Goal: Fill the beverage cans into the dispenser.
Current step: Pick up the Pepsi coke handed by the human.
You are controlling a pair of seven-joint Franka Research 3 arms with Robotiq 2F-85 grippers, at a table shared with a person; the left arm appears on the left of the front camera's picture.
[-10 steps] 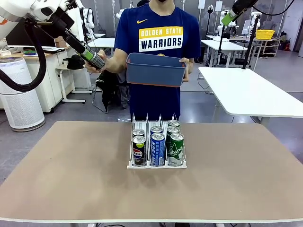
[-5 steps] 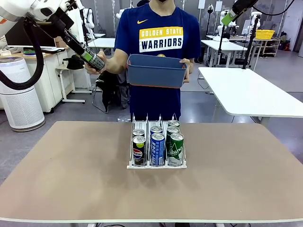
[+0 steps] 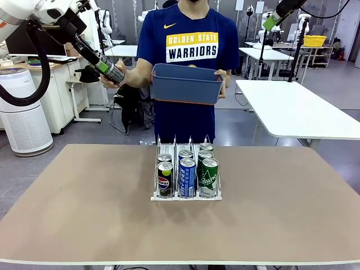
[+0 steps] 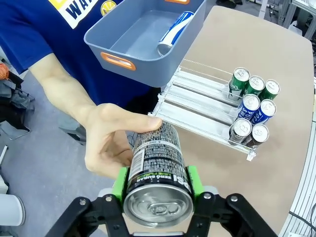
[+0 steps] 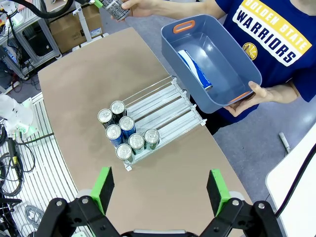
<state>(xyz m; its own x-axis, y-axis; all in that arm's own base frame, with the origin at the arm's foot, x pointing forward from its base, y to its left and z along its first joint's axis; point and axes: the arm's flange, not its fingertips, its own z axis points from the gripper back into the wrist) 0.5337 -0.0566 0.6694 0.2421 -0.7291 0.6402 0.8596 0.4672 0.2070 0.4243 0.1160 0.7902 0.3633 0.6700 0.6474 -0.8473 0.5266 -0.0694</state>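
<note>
A dark can with green print (image 4: 157, 170) lies between the green pads of my left gripper (image 4: 157, 183), which is shut on it. The person's hand (image 4: 111, 143) also grasps this can. In the front view my left gripper (image 3: 102, 63) and the can (image 3: 115, 74) are high at the left, beside the person. The dispenser (image 3: 185, 198) stands mid-table with several cans at its front: a black Pepsi one (image 3: 165, 180), a blue one (image 3: 187, 177) and a green one (image 3: 210, 178). My right gripper (image 5: 160, 190) hangs open high above the table, seen at the top right (image 3: 271, 22).
The person holds a dark blue bin (image 3: 185, 84) at chest height behind the dispenser. One blue can (image 5: 195, 69) lies inside it. The dispenser's rear lanes (image 4: 197, 101) are bare. Brown tabletop (image 3: 84, 214) spreads around the rack.
My left gripper's fingers have closed on the can that the person holds out. The bin, the rack and my right arm have stayed where they were.
</note>
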